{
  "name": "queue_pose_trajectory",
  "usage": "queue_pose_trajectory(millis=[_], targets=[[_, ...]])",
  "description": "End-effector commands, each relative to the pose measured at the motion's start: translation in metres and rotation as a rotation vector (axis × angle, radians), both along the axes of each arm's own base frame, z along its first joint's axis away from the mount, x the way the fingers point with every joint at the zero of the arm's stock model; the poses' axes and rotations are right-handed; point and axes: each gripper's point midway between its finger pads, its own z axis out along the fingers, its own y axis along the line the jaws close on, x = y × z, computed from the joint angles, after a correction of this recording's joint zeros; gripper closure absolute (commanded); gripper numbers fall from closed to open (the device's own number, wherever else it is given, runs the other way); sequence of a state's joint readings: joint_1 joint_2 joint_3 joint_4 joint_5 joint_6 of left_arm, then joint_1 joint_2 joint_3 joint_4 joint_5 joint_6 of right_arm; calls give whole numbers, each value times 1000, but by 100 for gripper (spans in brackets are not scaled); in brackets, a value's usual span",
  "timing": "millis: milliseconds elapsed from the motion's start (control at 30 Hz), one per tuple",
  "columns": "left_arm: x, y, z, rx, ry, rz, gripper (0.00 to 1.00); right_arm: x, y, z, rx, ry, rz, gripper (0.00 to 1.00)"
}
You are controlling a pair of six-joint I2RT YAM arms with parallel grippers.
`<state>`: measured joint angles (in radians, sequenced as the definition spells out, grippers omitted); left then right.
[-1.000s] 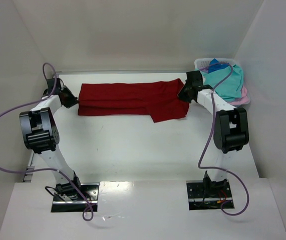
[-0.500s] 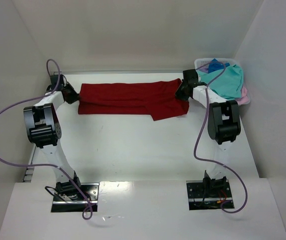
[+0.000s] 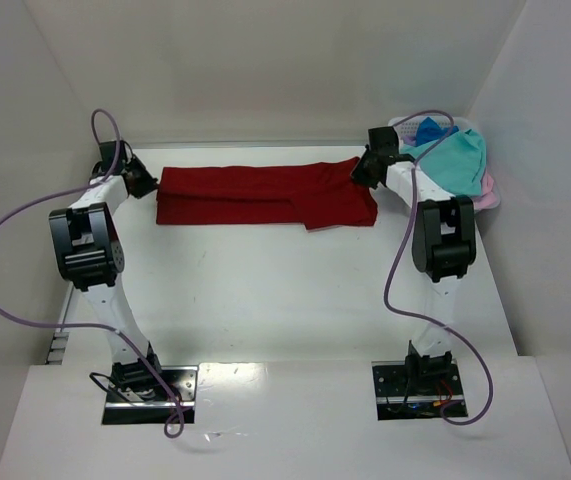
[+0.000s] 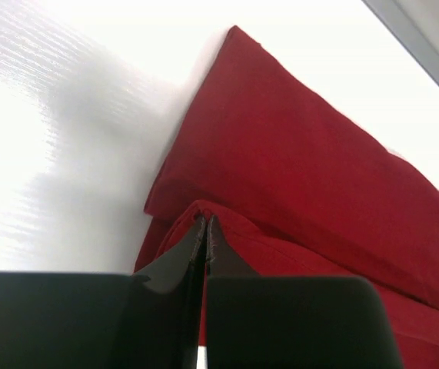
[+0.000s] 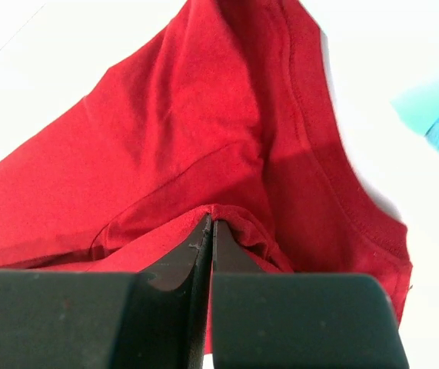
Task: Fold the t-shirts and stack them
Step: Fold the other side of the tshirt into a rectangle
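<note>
A large dark red t-shirt [image 3: 265, 195] lies as a long band across the far part of the table. My left gripper [image 3: 152, 187] is at its left end. In the left wrist view that gripper [image 4: 205, 219] is shut on a pinched ridge of the red cloth [image 4: 304, 177]. My right gripper [image 3: 358, 172] is at the shirt's right end. The right wrist view shows it [image 5: 209, 219] shut on a fold of the red cloth [image 5: 188, 131]. A teal t-shirt [image 3: 455, 165], a pink one [image 3: 483, 195] and a blue one [image 3: 430, 130] lie heaped in the basket.
A pale slotted laundry basket [image 3: 402, 125] stands at the back right corner, close behind the right gripper. White walls enclose the table on the left, far and right sides. Purple cables loop from both arms.
Both grippers moved toward the far wall with the red cloth held. The flap that hung toward the near side at the right end has been drawn up, leaving a narrower band.
</note>
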<state>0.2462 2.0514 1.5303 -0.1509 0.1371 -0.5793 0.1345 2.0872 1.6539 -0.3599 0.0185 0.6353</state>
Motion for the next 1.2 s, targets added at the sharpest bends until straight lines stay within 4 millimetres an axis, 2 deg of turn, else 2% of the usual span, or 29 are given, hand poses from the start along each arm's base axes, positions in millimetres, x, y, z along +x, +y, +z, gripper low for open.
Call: queue_pose_trajectory(millis=[0,33,200,267,433,467,567,633,667,733,767,800,833,867,900,933,967,1000,1033,1067,1100,1133,1167], targets=[[15,11,4,37,-31,14,100,18,-16,5,-21,-32,-29,100],[15,11,-3,34,-19,14,100,21,-16,9,-20,-42,-29,100],[22,13,-12,32,-12,14,100,26,-16,-11,-31,-10,-22,100],[24,13,-21,29,3,14,100,30,-15,-16,-37,-7,-15,100],[30,15,-20,38,-7,8,100,32,-15,-31,-40,16,-15,100],[30,15,-20,38,-7,8,100,34,-15,-28,-39,7,-15,100],[35,17,-17,41,-19,8,99,34,-13,-34,-34,18,-8,100],[34,16,-18,39,-10,8,85,34,-13,-34,-34,18,-8,100],[33,17,-18,46,-10,2,65,35,-14,-32,-39,9,-2,98],[36,13,-16,33,-26,-16,48,36,-10,-33,-38,-6,33,88],[36,11,-8,35,-41,-32,41,36,-9,-27,-46,-17,57,83],[38,6,-5,20,-57,-54,34,38,-9,-25,-52,-29,63,74],[43,-1,8,30,-96,-87,21,39,-9,-12,-57,-54,70,68],[43,-3,20,35,-119,-103,17,41,-10,-5,-65,-74,78,63],[44,-2,28,55,-140,-114,12,41,-10,2,-77,-87,90,49],[45,-12,36,56,-156,-151,9,41,-10,18,-75,-116,89,42],[45,-19,52,76,-185,-174,5,40,-13,24,-94,-125,88,38],[42,-23,56,78,-193,-195,3,40,-15,35,-106,-146,86,35],[42,-35,66,91,-214,-240,1,37,-16,42,-106,-155,85,30],[38,-47,78,103,-234,-266,1,32,-16,58,-104,-179,84,27],[35,-53,82,112,-239,-283,1,30,-16,66,-103,-198,83,24],[28,-60,77,123,-228,-307,1,24,-13,73,-88,-206,100,23],[23,-69,87,120,-244,-326,1,16,-13,84,-77,-224,91,23]])
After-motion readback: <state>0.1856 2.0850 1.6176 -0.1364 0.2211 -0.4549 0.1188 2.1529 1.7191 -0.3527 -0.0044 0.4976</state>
